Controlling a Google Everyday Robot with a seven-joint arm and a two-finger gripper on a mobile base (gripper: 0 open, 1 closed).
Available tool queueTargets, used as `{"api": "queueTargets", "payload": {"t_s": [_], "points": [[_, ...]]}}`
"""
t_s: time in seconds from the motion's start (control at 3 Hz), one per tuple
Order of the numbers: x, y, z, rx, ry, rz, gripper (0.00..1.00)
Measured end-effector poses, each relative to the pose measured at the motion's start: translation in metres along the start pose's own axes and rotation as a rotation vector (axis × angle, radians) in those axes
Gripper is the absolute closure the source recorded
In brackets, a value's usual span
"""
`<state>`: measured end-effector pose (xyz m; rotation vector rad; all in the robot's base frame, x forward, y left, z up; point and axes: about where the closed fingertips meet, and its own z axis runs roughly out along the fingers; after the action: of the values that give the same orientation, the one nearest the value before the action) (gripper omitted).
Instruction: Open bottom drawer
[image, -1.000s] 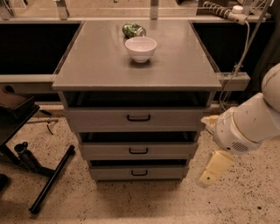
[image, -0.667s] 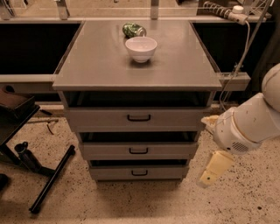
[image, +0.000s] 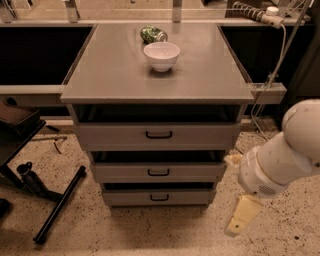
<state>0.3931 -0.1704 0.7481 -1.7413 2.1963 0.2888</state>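
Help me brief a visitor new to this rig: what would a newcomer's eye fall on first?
The grey metal three-drawer cabinet fills the centre, with a white ceramic bowl and a crushed green can behind it on top. The robot's white arm with its cream gripper hangs low at the right, beside the narrow grey bottom drawer but apart from its black handle.

On the grey cabinet top (image: 115, 75): a white bowl (image: 161, 55), upright, towards the back. Just behind the bowl, slightly left: a crushed green can (image: 153, 34) on its side. Far below the bowl: speckled floor (image: 150, 235). Down-left of the bowl: a black tube (image: 60, 205) flat on that floor. Down-right of the bowl, above the floor: the gripper (image: 235, 197), jaws spread.
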Motion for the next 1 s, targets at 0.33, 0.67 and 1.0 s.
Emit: {"api": "queueTargets", "payload": {"t_s": [0.33,0.67,1.0], "points": [[0.033,0.026,0.069,-0.107,-0.015,0.017,0.0],[0.061,0.048,0.14,-0.172,-0.064,0.036,0.0],[0.071,0.054,0.205,-0.174,-0.143,0.077,0.0]]}}
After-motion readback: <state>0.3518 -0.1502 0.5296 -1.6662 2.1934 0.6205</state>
